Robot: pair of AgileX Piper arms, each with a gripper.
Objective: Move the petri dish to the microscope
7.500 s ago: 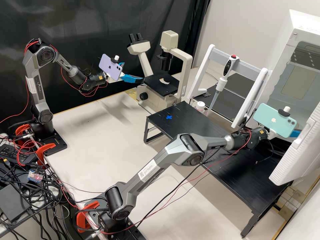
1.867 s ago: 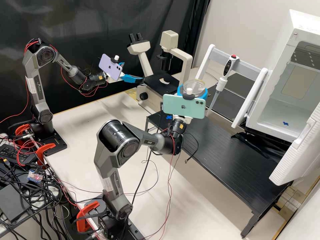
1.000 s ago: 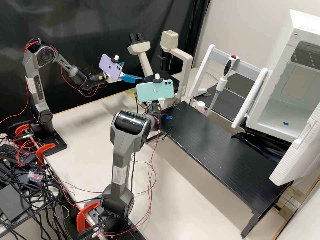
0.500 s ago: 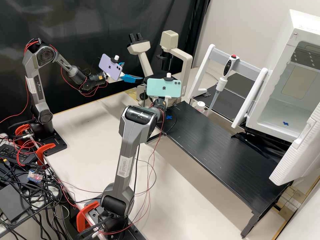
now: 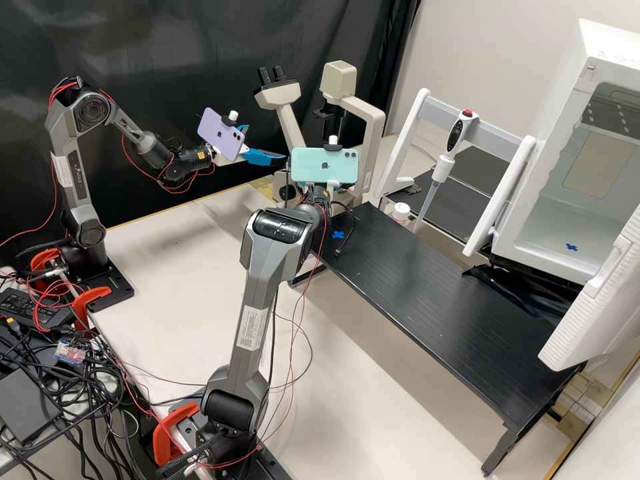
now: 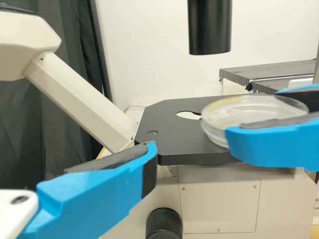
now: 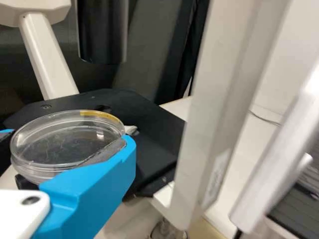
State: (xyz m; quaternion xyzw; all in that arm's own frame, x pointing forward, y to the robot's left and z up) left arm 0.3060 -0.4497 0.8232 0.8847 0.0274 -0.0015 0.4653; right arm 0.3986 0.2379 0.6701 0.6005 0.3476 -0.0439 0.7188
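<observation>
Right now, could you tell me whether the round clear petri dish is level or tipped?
Roughly level: the dish, in the right gripper, lies nearly parallel to the flat black microscope stage.

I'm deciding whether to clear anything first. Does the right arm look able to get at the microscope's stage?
Probably yes. The right tool holds the dish close to the stage, and nothing appears to block the way; the black tube hangs above, though the post stands nearby.
</observation>
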